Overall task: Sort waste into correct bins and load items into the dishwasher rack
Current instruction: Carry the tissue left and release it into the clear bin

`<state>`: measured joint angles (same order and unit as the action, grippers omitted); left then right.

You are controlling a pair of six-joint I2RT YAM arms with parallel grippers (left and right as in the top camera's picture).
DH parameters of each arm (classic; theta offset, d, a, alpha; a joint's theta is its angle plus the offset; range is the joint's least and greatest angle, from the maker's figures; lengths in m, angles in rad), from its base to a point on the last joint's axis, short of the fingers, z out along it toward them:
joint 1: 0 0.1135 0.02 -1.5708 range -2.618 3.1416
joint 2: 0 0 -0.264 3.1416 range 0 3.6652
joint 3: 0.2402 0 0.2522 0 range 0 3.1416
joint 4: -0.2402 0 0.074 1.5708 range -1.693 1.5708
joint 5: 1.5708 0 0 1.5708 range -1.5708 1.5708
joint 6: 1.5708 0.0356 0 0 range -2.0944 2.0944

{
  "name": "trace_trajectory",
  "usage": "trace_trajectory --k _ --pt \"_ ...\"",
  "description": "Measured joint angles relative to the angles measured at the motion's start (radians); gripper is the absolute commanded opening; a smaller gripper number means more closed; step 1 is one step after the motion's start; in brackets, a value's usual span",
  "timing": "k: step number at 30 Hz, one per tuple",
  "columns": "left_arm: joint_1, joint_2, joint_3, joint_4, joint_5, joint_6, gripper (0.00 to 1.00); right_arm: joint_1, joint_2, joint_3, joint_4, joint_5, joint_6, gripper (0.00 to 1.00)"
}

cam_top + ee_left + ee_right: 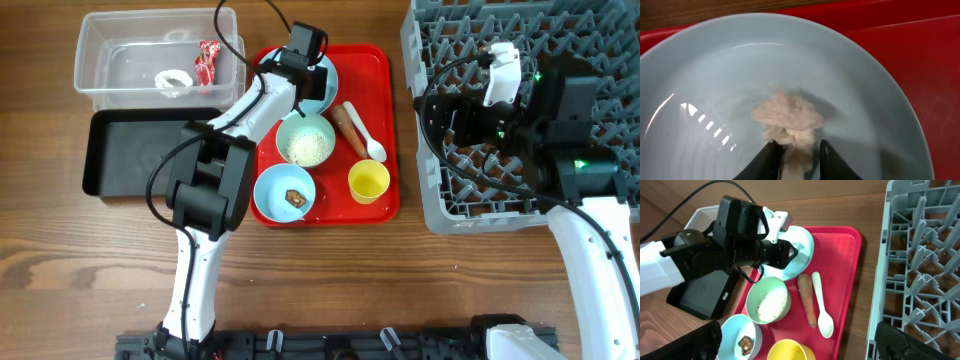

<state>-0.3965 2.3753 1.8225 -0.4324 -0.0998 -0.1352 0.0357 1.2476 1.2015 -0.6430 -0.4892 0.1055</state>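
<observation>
Waste sorting in hand: your left gripper (798,150) pinches the white scrap (787,117) on the plate (700,100). Lift clear, carry left to the clear tub (100,60). Right gripper (800,345) stands open.

1. Clear tub (88,70), at 10 o'clock in the overhead view, holds a red-and-white wrapper (207,62) and a curled white scrap (172,80).
2. Shallow black tray (135,150) lies against the tub's 6 o'clock side.
3. Grey rack (450,30) stands at 3 o'clock, pegs upright.
4. Rice bowl (331,140) sits upright, with white rice (306,148) inside.
5. Pale blue plate (700,80), at the rice bowl's 12 o'clock, carries a crumpled white tissue (790,117).
6. Second bowl (268,190), at 7 o'clock, holds a brown bit (294,196).
7. Yellow cup (368,182), at 4 o'clock, stands mouth up.
8. Carrot (807,302) and white spoon (820,302) lie side by side at 3 o'clock.
</observation>
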Motion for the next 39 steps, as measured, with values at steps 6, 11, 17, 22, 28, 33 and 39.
trace_trajectory --k 6,11,17,22,28,33,39 --pt "0.005 0.0 0.0 -0.003 0.0 -0.027 0.04 0.0 0.0 0.0 0.0 0.0 0.0 1.0" --pt "0.011 -0.063 0.0 -0.061 0.001 -0.08 0.04 0.0 0.0 0.0 0.0 0.0 0.0 1.0" --pt "0.127 -0.288 0.005 -0.083 -0.034 -0.192 0.04 0.0 0.0 0.0 0.0 0.0 0.0 1.0" --pt "0.288 -0.294 0.013 -0.135 -0.057 -0.305 0.76 0.0 0.0 0.0 0.0 0.0 0.0 1.0" --pt "0.338 -0.258 0.012 -0.158 -0.037 -0.354 1.0 0.0 0.0 0.0 0.0 0.0 0.0 1.0" --pt "0.329 -0.259 0.012 -0.188 -0.022 -0.351 1.0 0.0 0.0 0.0 0.0 0.0 0.0 1.0" --pt "0.324 -0.303 0.012 -0.254 -0.012 -0.342 0.84 0.0 0.0 0.0 0.0 0.0 0.0 1.0"
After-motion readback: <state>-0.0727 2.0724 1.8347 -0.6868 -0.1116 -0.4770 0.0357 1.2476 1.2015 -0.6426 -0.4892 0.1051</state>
